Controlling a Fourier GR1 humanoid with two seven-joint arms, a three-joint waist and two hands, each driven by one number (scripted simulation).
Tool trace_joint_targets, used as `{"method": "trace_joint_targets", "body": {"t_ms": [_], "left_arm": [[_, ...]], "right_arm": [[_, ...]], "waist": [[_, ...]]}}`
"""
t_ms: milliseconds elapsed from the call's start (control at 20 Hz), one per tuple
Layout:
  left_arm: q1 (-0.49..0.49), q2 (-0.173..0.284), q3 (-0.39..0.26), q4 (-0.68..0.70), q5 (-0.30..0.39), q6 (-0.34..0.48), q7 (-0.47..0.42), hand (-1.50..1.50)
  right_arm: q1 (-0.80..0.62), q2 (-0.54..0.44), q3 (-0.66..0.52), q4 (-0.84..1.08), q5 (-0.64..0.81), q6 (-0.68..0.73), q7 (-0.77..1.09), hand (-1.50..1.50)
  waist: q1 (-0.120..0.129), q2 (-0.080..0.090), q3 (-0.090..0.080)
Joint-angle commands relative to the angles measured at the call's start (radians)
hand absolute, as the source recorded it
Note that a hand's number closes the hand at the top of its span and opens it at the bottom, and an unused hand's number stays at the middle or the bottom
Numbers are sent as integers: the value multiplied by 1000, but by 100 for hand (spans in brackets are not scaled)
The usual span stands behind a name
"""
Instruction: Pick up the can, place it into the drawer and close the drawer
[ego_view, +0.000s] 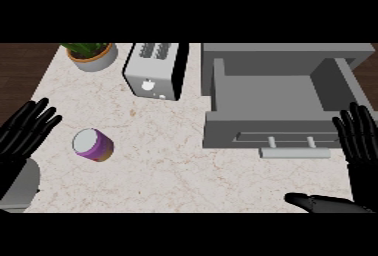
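Pale marbled counter (170, 170) fills our view, and we take the can (93, 145) as our landmark: it stands on the stone just nearer us than the counter's middle, towards the left side, purple-sided with a pale top, untouched. Close to its left our left hand (26, 131) rests with fingers straight and spread, holding nothing; well off to the can's right our right hand (360, 145) is likewise flat and open, thumb out, empty. Beyond and to the right of the can the grey drawer (277, 132) stands pulled open, its handle facing us, nothing visible inside. Farther back from the can sit a toaster (155, 72) and a potted plant (92, 54). We judge the pick-up not yet begun; next we must bring a hand over the can and curl round it.
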Motion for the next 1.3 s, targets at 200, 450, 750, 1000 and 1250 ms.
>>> {"method": "trace_joint_targets", "body": {"t_ms": [200,450,750,1000,1250], "left_arm": [[29,0,110,85,50,-80,-4,-150],[-33,-48,57,75,-45,-26,42,-150],[-111,-28,97,330,-82,-126,-105,-150],[-123,-90,52,388,-209,-76,-173,-150],[-193,-42,106,526,-189,-124,-217,-150]], "right_arm": [[96,29,4,-11,9,35,-75,-150],[47,-6,-72,19,-43,79,-54,-150],[91,8,-93,69,-55,123,-144,-150],[144,21,-114,12,-49,140,-156,-150],[60,15,-122,47,-31,125,-108,-150]], "waist": [[0,0,0],[0,0,0],[-4,1,0],[-5,0,0],[-4,1,0]]}}
